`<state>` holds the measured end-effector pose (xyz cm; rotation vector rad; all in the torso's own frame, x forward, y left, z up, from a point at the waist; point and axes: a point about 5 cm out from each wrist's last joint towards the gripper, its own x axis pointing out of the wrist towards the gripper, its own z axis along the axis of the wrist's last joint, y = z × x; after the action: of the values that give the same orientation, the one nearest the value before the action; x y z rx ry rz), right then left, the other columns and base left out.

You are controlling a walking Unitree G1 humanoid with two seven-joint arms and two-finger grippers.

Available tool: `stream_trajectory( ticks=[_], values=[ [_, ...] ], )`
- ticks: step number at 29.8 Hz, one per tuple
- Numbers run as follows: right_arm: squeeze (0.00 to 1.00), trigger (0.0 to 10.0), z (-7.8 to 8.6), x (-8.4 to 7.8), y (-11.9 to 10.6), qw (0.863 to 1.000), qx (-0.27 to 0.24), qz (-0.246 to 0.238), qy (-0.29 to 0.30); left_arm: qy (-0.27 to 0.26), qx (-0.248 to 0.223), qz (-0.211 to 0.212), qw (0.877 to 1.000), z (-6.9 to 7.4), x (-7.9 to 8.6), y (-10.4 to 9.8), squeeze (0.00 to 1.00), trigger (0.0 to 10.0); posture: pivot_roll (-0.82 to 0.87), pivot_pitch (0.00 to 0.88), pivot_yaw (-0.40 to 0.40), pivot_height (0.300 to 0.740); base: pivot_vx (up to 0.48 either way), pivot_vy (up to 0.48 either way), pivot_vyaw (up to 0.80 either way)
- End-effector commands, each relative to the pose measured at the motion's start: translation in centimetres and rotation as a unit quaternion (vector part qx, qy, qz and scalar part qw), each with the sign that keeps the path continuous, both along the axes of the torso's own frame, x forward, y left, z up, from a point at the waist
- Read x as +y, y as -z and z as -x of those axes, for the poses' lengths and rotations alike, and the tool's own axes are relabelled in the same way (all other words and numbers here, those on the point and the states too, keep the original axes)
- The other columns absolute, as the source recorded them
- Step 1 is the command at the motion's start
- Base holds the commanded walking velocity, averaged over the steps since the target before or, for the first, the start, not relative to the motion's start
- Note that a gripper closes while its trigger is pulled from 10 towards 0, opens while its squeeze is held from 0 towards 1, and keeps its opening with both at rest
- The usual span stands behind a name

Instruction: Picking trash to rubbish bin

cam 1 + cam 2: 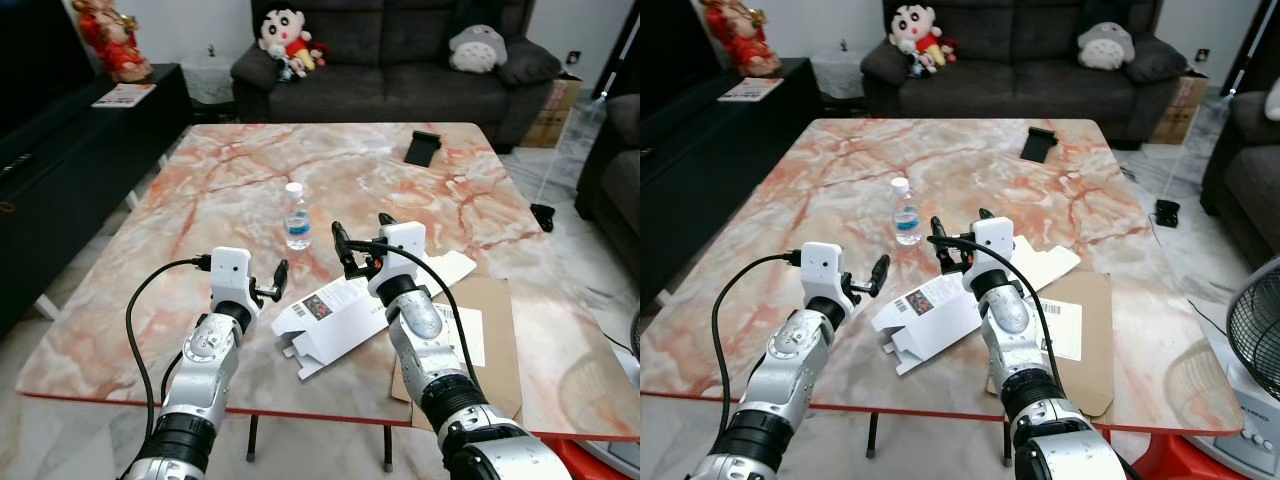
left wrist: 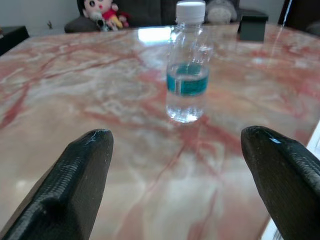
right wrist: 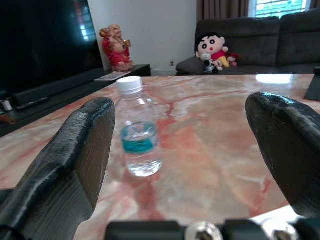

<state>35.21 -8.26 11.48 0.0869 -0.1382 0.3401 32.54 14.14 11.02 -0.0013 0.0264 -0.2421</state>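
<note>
A small clear water bottle (image 1: 296,217) with a white cap and blue label stands upright on the marble table (image 1: 200,190). A flattened white carton (image 1: 330,315) lies near the front edge, partly over a flat brown cardboard sheet (image 1: 495,330). My left gripper (image 1: 272,283) hovers open over the table, short of the bottle and to its left. My right gripper (image 1: 362,235) is open too, just right of the bottle and above the carton. In both wrist views the bottle (image 2: 187,70) (image 3: 139,135) stands ahead of the spread fingers, untouched.
A black object (image 1: 423,147) lies at the table's far right. A dark sofa (image 1: 400,60) with plush toys stands behind the table. A black TV cabinet (image 1: 60,150) runs along the left. A fan (image 1: 1255,340) stands at the right.
</note>
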Motion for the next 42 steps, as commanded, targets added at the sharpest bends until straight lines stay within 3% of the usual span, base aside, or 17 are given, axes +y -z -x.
stream_trajectory(
  ticks=[1,4,8,14,24,34,38,42],
  values=[
    [0.0,10.0,0.0,0.0,0.2,1.0,0.007,0.003,-0.001,0.013,0.013,-0.009,1.0,0.0,0.3,-0.6,0.0,10.0,0.06,0.0,0.045,0.74,0.0,0.0,0.0],
    [0.0,10.0,0.0,0.0,0.3,1.0,0.009,0.004,0.0,0.027,0.038,-0.032,0.998,0.3,0.2,-0.7,0.0,10.0,0.06,0.0,0.048,0.74,0.0,0.0,0.0],
    [0.0,10.0,0.0,0.0,0.3,1.0,0.01,0.004,0.001,0.042,0.073,-0.027,0.996,1.0,-0.4,-0.5,0.0,10.0,0.07,0.0,0.048,0.74,0.0,0.0,0.0],
    [0.0,10.0,0.0,0.3,0.4,1.0,0.013,0.003,-0.004,0.089,0.114,0.03,0.989,2.1,-2.3,-0.1,0.0,10.0,0.07,0.0,0.043,0.74,0.0,0.0,0.0],
    [0.0,10.0,0.1,0.0,0.5,1.0,0.013,0.003,-0.001,0.068,0.143,0.025,0.987,1.9,-2.2,0.0,0.0,10.0,0.06,0.0,0.046,0.74,0.0,0.0,0.0],
    [0.0,10.0,0.2,0.1,0.7,1.0,0.016,0.004,-0.001,0.074,0.188,0.084,0.976,1.1,-2.8,0.7,0.0,10.0,0.06,0.0,0.047,0.74,0.0,0.0,0.0],
    [0.0,10.0,0.2,-0.2,0.7,1.0,0.013,0.003,0.001,0.065,0.181,0.084,0.978,0.7,-2.7,0.4,0.0,10.0,0.05,0.0,0.048,0.74,0.0,0.0,0.0],
    [0.0,10.0,0.1,-0.5,0.7,1.0,0.014,0.004,0.004,0.047,0.173,0.111,0.977,0.3,-2.7,-0.2,0.0,10.0,0.05,0.0,0.044,0.74,0.0,0.0,0.0]
  ],
)
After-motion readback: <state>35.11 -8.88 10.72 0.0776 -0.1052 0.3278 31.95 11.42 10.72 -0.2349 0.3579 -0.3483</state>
